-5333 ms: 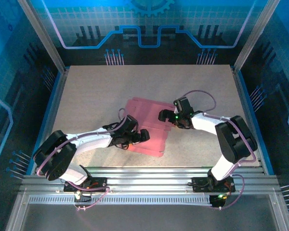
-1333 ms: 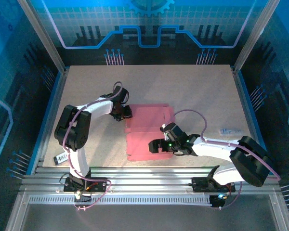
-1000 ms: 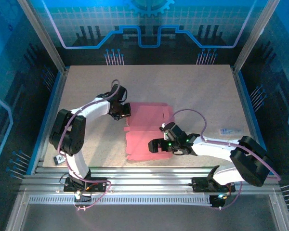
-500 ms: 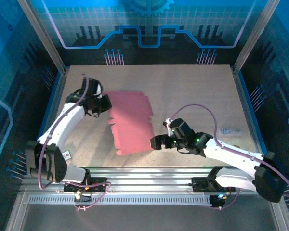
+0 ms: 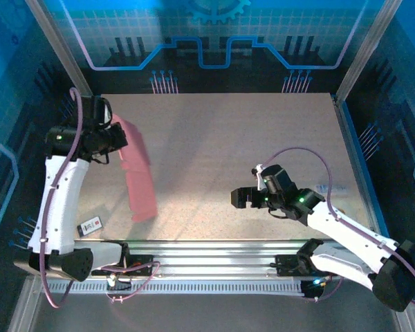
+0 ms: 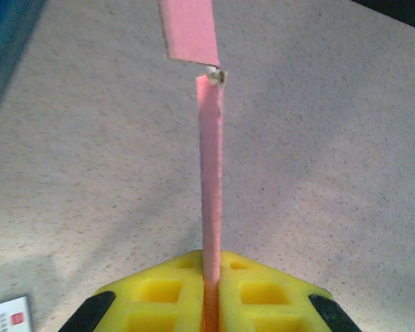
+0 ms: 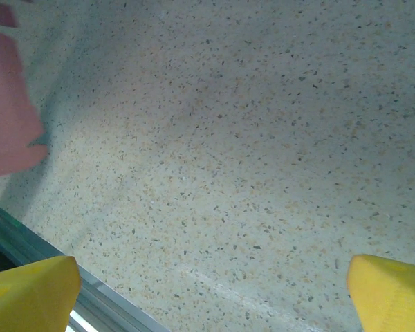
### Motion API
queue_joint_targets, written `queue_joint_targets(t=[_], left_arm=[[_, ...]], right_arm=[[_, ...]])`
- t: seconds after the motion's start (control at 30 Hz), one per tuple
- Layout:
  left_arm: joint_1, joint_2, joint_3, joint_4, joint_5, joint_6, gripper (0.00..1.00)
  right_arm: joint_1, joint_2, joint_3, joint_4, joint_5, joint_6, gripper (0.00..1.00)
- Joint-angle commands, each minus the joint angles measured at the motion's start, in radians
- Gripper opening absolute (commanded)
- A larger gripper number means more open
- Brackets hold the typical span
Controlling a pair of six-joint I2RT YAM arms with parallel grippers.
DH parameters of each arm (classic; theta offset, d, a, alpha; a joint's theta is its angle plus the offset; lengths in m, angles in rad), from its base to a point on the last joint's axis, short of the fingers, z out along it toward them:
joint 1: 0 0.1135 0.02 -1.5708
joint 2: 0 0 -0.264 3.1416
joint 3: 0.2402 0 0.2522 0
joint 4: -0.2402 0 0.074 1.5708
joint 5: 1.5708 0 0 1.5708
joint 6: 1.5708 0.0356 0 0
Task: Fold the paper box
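Note:
The paper box [image 5: 140, 176] is a flat pink sheet, lifted off the table and hanging down at the far left. My left gripper [image 5: 117, 138] is shut on its upper end. In the left wrist view the card [image 6: 209, 159] runs edge-on straight out from between the yellow fingers [image 6: 159, 294], pinched tight in my left gripper [image 6: 211, 280], with a flap [image 6: 189, 29] at its far end. My right gripper [image 5: 239, 198] hovers open over bare table at centre right, well apart from the sheet. In the right wrist view, my right gripper [image 7: 211, 297] has wide-set jaws with nothing between them, and the pink sheet [image 7: 7, 104] shows at the left edge.
A small white card [image 5: 91, 225] lies on the table near the left front corner, below the hanging sheet. The metal rail [image 5: 214, 249] runs along the near edge, and frame posts stand at the sides. The speckled tabletop [image 5: 249, 138] stretches between the arms.
My left arm has swung up and to the left, lifting the pink sheet off the table until it hangs. My right gripper has risen a little and is now clear of the sheet.

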Motion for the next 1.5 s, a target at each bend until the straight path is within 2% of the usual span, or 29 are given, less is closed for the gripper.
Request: queue_joint_targets(t=[0.0,0.13,0.47,0.67,0.87,1.0,1.1,1.17,1.3,1.4,1.47], left_arm=[[0.009,0.021,0.095,-0.143,-0.085,0.017,0.13],[-0.027,0.042,0.081,-0.119,-0.063,-0.01,0.13],[-0.273,0.166,-0.089,0.067,-0.084,-0.134,0.13],[-0.388,0.307,-0.12,0.207,-0.02,-0.239,0.16],[-0.476,0.472,-0.031,0.309,0.051,-0.307,0.16],[-0.532,0.614,0.08,0.341,0.084,-0.337,0.21],[-0.555,0.692,0.128,0.422,0.153,-0.38,0.22],[-0.566,0.723,0.144,0.488,0.187,-0.405,0.28],[-0.572,0.742,0.149,0.587,0.24,-0.418,0.51],[-0.57,0.69,0.083,0.681,0.276,-0.411,0.66],[-0.567,0.642,0.025,0.742,0.295,-0.395,0.71]], right_arm=[[-0.018,-0.031,-0.021,-0.037,-0.017,-0.014,1.0],[-0.033,-0.05,-0.038,-0.037,-0.026,-0.013,1.0],[-0.066,-0.083,-0.048,-0.062,-0.041,-0.022,1.0],[-0.081,-0.093,-0.059,-0.061,-0.049,-0.022,1.0],[-0.091,-0.103,-0.07,-0.071,-0.047,-0.025,1.0],[-0.098,-0.118,-0.084,-0.071,-0.044,-0.022,1.0],[-0.1,-0.133,-0.084,-0.08,-0.041,-0.022,1.0],[-0.1,-0.144,-0.08,-0.095,-0.036,-0.028,1.0],[-0.101,-0.173,-0.075,-0.127,-0.024,-0.043,1.0],[-0.101,-0.2,-0.08,-0.135,-0.024,-0.055,1.0],[-0.101,-0.218,-0.081,-0.131,-0.037,-0.067,1.0]])
